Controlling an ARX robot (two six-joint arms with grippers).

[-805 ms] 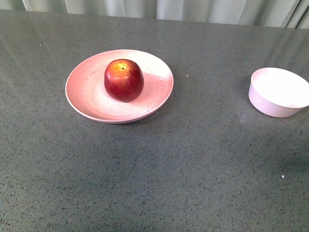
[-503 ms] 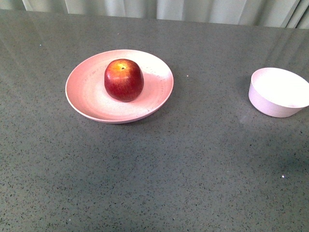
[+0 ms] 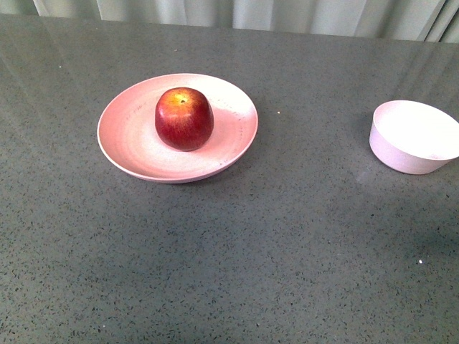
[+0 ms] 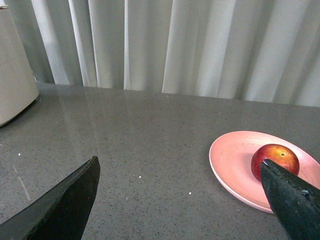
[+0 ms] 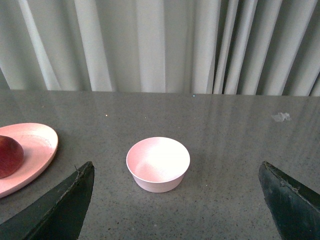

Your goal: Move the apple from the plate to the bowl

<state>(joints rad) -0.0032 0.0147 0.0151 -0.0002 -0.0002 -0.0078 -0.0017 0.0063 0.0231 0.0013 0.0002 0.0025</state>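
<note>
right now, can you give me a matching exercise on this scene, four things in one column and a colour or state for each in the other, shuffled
Column one:
1 apple
2 plate
3 bowl
4 left gripper

Column two:
a pale pinkish white, empty
b dark red, stem dimple up
c open, holding nothing
d salmon pink, wide and shallow

Pairs: 1-b, 2-d, 3-a, 4-c
</note>
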